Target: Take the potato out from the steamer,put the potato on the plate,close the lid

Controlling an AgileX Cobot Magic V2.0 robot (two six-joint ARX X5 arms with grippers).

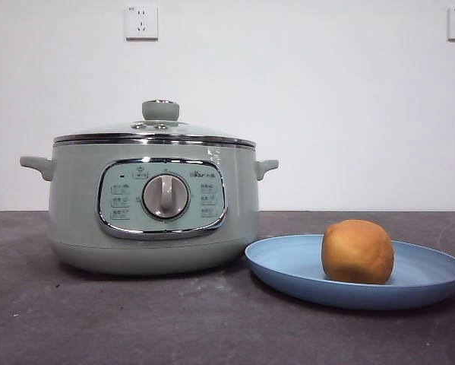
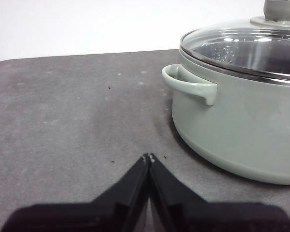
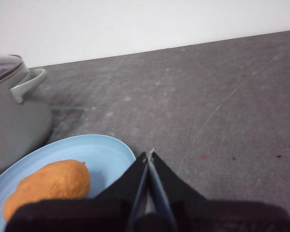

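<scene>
Potato rests on the blue plate right of the lidded steamer, task apparently complete, both grippers pressed together, holding nothing.

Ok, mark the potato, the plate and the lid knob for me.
potato (image 1: 357, 251): front view, middle of its orange-tan skin.
plate (image 1: 288, 266): front view, bare blue floor beside the potato, on the steamer's side.
lid knob (image 1: 160, 110): front view, side of the sage-green knob on the glass lid.
</scene>
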